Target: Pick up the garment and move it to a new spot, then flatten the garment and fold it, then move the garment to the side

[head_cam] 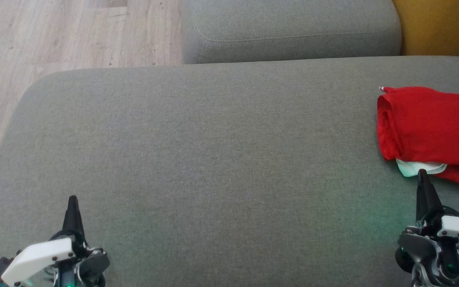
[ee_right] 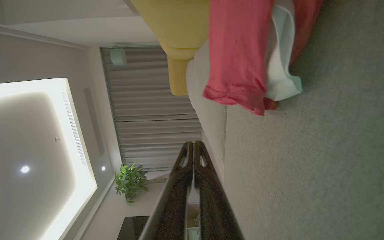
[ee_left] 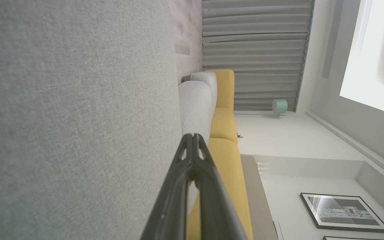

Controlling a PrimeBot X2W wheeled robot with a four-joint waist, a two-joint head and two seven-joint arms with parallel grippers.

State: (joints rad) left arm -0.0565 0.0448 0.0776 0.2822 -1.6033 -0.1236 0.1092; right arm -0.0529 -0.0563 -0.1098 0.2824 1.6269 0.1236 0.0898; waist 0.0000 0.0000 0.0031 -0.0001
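One red garment (head_cam: 432,127) lies folded on the grey cushion (head_cam: 213,159).

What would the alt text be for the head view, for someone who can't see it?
A red garment with a white patch lies at the right edge of a wide grey cushion. Both grippers are shut: the left gripper at lower left, the right gripper just below the garment.

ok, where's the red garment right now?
In the head view the red garment lies folded on the grey cushion at the far right, just beyond the shut right hand.
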